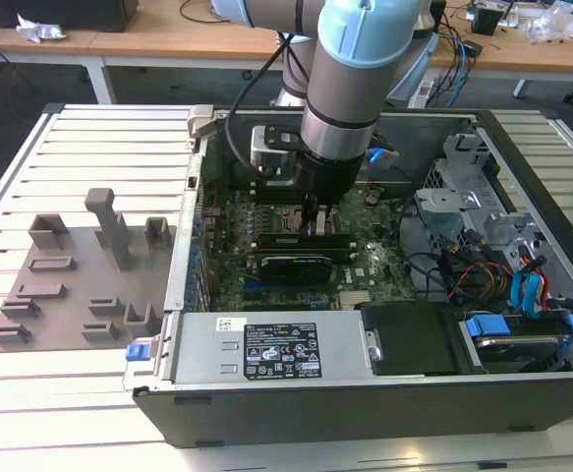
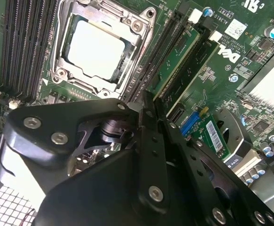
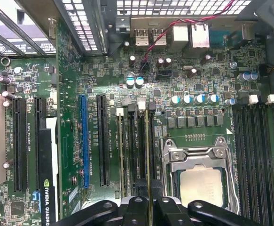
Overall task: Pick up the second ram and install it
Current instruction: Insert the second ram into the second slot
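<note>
One arm reaches into the open computer case (image 1: 522,157) in the exterior view, its gripper (image 1: 313,222) low over the motherboard (image 1: 232,231). In the second wrist view, fingers (image 2: 148,120) pinch the second ram (image 2: 176,59) standing in its slot beside the processor socket (image 2: 97,47). In the first wrist view, the stick's thin edge (image 3: 147,155) runs between the slots.

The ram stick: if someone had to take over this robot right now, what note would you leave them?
Tool: shut on the ram, down inside the open computer case.
Ram: upright in a slot beside the socket.
Done: ram picked up and brought to the slot; another stick already sits nearby.
Left: I cannot tell whether the ram is fully seated; the tool has not let go.
</note>
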{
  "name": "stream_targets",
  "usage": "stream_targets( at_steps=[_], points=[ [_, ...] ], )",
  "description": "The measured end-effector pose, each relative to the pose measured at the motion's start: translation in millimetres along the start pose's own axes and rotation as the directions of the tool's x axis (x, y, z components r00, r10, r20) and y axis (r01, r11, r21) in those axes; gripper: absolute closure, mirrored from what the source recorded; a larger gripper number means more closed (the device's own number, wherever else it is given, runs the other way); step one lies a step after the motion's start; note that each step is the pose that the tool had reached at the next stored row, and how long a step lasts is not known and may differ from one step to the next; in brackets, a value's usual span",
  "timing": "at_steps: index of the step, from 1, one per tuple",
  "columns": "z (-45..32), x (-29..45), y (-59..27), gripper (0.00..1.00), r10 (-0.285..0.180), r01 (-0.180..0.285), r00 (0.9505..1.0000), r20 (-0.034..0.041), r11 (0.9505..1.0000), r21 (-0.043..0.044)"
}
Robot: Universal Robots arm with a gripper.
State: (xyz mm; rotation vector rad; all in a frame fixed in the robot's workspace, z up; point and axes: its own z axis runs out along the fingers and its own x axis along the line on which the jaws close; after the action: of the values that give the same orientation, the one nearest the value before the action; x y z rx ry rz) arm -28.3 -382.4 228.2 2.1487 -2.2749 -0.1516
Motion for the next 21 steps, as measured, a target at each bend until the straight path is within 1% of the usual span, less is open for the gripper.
stream_targets(
  at_steps=[13,15,16,17,19,21],
  points=[
    [1.0,-0.3,-0.1,0.87,0.0,0.0,1.0,0.0002,1.0,0.0],
    [-4.4,-0.7,0.2,0.87,0.0,0.0,1.0,-0.0004,1.0,0.0001],
    [-11.8,-1.2,0.8,0.87,0.0,0.0,1.0,-0.0004,1.0,0.0],
    [-12.4,-1.2,0.8,0.87,-0.002,0.002,1.0,-0.0015,1.0,0.0001],
    [-12.2,-1.3,0.7,0.87,-0.023,0.023,0.9992,-0.0337,0.9997,-0.0038],
    [-11.7,-3.0,0.3,0.87,-0.028,0.027,0.999,-0.0342,0.9996,-0.0047]
  ],
)
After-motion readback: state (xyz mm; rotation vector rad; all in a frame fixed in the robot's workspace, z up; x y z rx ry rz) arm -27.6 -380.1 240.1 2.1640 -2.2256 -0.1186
